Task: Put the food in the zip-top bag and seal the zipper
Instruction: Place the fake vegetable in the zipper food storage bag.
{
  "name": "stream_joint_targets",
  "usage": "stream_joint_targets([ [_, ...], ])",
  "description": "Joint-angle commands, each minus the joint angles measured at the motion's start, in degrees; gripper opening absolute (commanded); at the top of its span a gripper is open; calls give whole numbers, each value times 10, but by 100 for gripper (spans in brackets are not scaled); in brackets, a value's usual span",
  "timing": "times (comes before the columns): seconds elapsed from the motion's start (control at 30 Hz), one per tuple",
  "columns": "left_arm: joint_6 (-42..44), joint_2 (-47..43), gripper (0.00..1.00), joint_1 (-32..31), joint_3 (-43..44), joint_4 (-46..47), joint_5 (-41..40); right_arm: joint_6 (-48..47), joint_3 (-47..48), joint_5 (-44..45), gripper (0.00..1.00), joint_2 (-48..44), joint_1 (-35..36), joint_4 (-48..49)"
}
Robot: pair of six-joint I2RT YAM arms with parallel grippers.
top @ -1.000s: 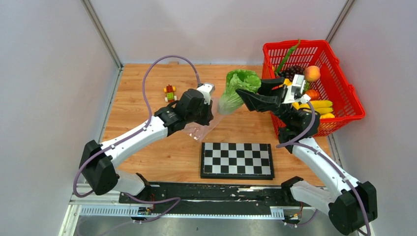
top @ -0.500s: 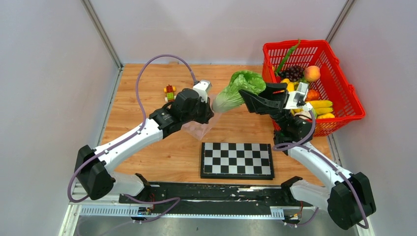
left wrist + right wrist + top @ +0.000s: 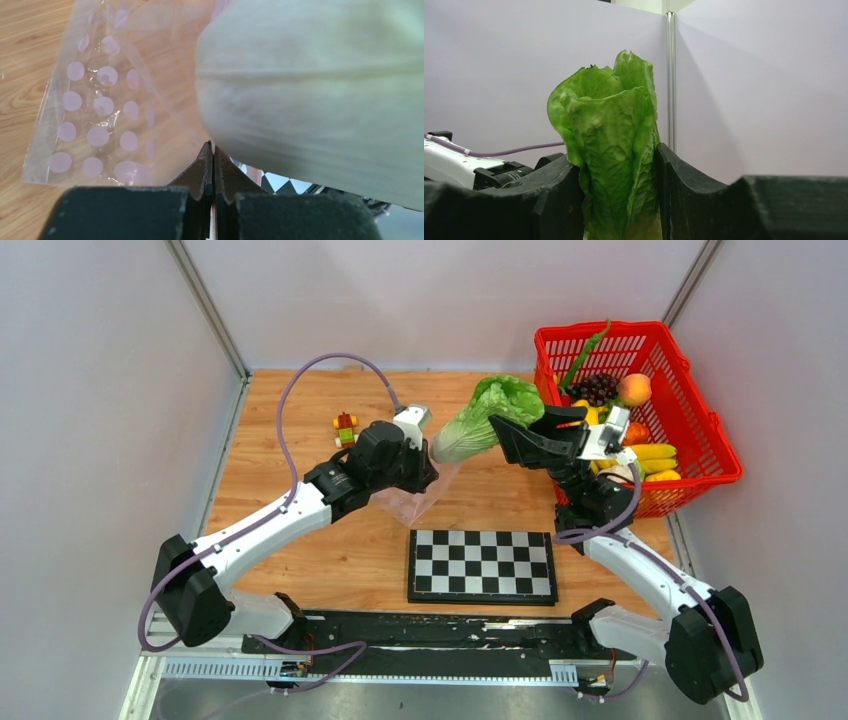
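My right gripper (image 3: 498, 430) is shut on the green leafy lettuce (image 3: 482, 418) and holds it in the air, its pale stem end pointing down-left at the bag's mouth. In the right wrist view the lettuce (image 3: 611, 150) stands between the two fingers. My left gripper (image 3: 428, 472) is shut on the upper edge of the clear dotted zip-top bag (image 3: 410, 501), which hangs down to the table. In the left wrist view the bag (image 3: 105, 105) spreads to the left and the lettuce's pale stem (image 3: 320, 95) fills the right, close to the shut jaws. The pink zipper strip is barely visible.
A red mesh basket (image 3: 700, 410) at the back right holds grapes (image 3: 595, 387), a peach piece (image 3: 633, 389), a long green pod (image 3: 585, 352) and yellow pieces (image 3: 655, 455). A chessboard (image 3: 481, 565) lies near the front. A small toy-brick figure (image 3: 346, 427) stands at the back left.
My right gripper has held the lettuce nearly in place, with its stem at the bag's mouth. My left gripper has shifted slightly, still holding the bag's edge.
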Motion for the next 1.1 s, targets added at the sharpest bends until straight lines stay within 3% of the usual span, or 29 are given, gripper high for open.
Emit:
stream_joint_targets([
  [0.0,-25,-34,0,2,-6,47,18,26,6,10,0,13,5,54],
  [0.53,-82,-66,0,40,-39,93,51,-20,-88,15,0,-42,2,10],
  [0.83,-74,-87,0,51,-44,81,27,-86,-90,7,0,-97,-2,-107],
  [1.07,-71,-86,0,53,-44,79,23,-86,-89,-2,0,-101,-2,-120],
])
